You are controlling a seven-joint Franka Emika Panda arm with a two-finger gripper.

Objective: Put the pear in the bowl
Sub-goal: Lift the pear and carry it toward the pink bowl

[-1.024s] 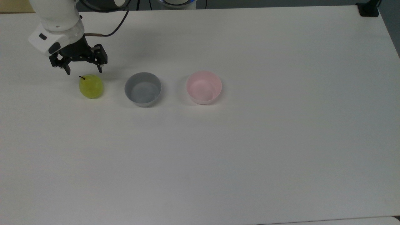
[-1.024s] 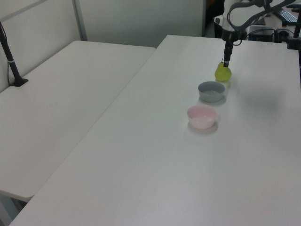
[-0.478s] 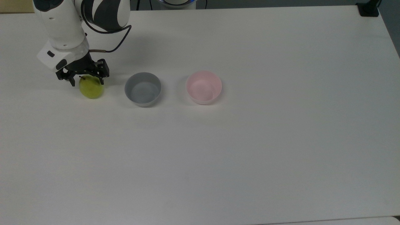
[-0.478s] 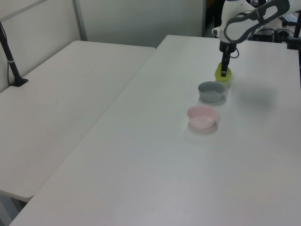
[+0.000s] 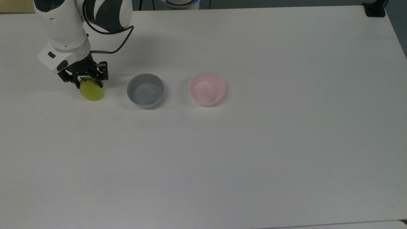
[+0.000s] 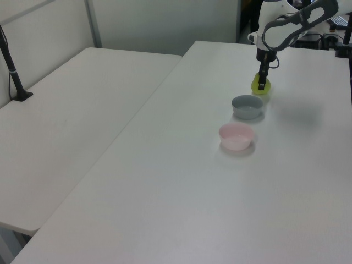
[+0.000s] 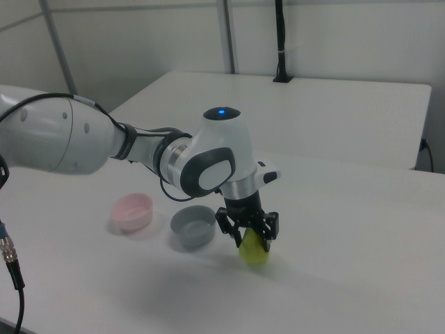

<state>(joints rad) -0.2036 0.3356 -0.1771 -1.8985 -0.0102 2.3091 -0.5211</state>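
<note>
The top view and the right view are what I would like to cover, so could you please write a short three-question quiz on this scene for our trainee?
1. True or false: the pear already lies inside the pink bowl.
2. In the top view, which stands nearer the pear: A) the grey bowl B) the pink bowl?
3. Fill in: the claw sits over the ____.

Key: 1 false, the pear rests on the table; 2 A; 3 pear, with the fingers on both sides of it.
</note>
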